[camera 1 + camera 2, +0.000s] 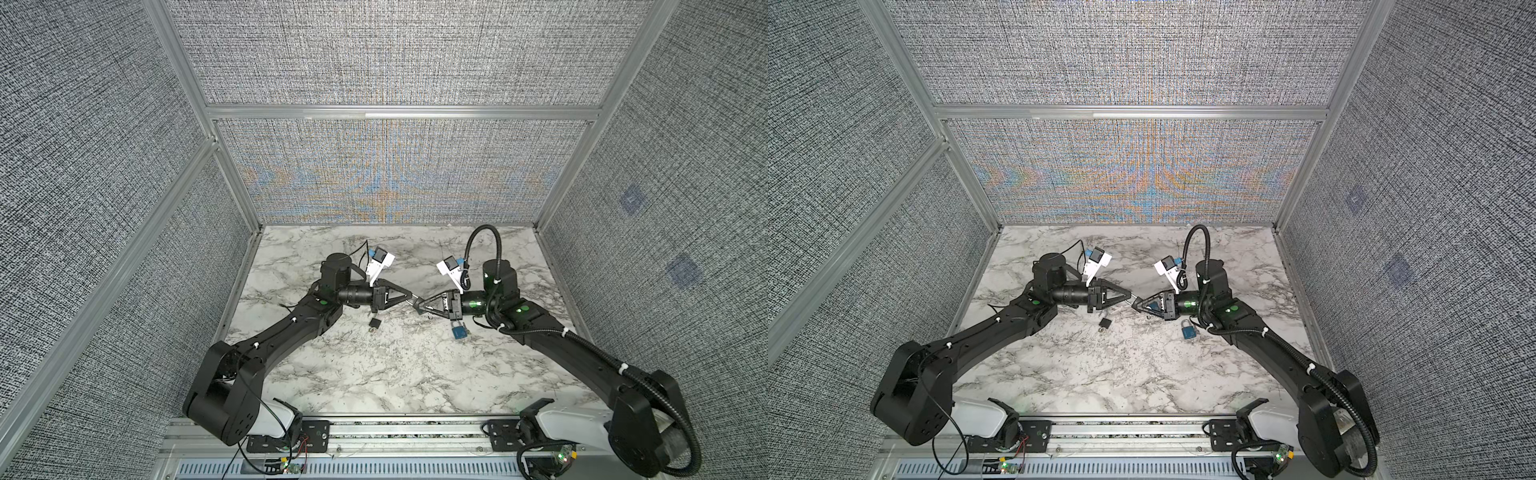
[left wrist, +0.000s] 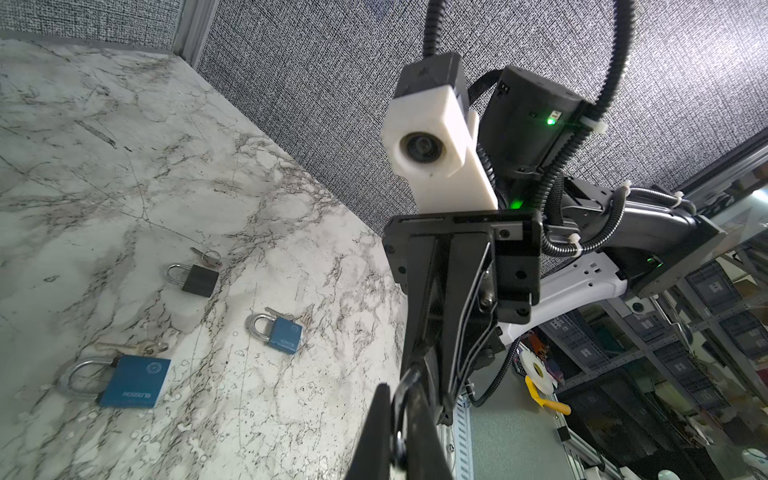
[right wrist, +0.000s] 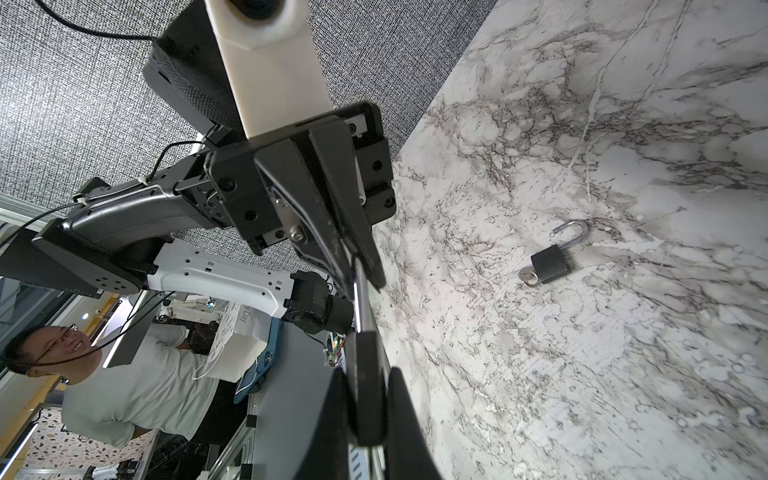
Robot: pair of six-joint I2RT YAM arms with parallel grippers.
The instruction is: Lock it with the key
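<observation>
Both grippers meet above the middle of the marble table [image 1: 374, 374]. My right gripper [image 1: 419, 308] [image 3: 368, 374] is shut on the black body of a padlock [image 3: 365, 357]. Its silver shackle [image 3: 360, 303] reaches across to my left gripper [image 1: 411, 296] [image 2: 399, 395], which is shut on the shackle's bend. No key shows on the held padlock. Below the left gripper lies a small black padlock [image 1: 375, 323] [image 3: 550, 264] with its shackle swung open and a key [image 3: 527, 276] in its base.
A blue padlock [image 1: 458, 333] [image 2: 282, 332] lies under the right wrist. The left wrist view also shows a larger blue padlock [image 2: 133, 382] and a black padlock [image 2: 200, 279], each with keys beside it. Fabric walls enclose three sides. An aluminium rail [image 1: 415, 432] runs along the front.
</observation>
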